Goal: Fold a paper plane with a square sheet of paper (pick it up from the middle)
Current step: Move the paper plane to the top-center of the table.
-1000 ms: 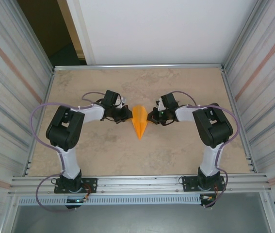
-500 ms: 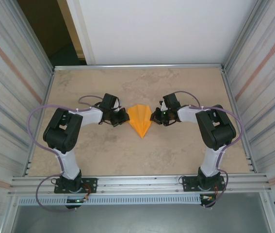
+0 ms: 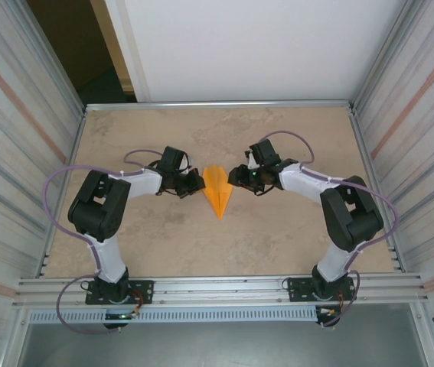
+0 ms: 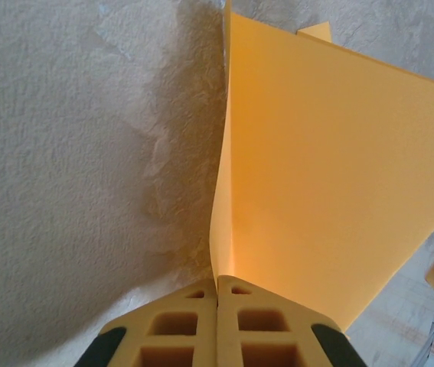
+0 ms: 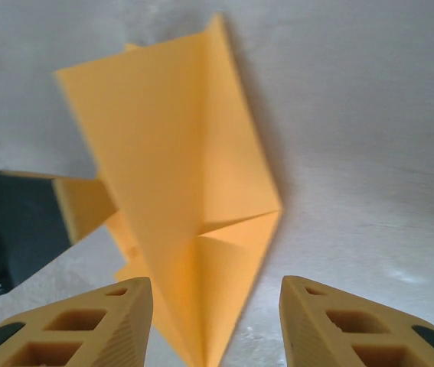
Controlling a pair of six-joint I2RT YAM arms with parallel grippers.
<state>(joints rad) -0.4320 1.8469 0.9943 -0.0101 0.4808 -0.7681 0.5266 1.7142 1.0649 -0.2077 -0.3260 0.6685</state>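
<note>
With the left fingers (image 4: 178,325) clamped on one wing of the paper plane (image 3: 218,191) and the right fingers (image 5: 109,317) parted above its opposite edge, the plane resting on the worktop (image 3: 278,237) between them, close the right pair without dragging the creases.

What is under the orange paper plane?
The beige marbled table lies under the paper plane, showing all around it. The left gripper pinches one edge. The patch of table right beneath the folds is covered by the paper, so nothing there can be checked.
</note>
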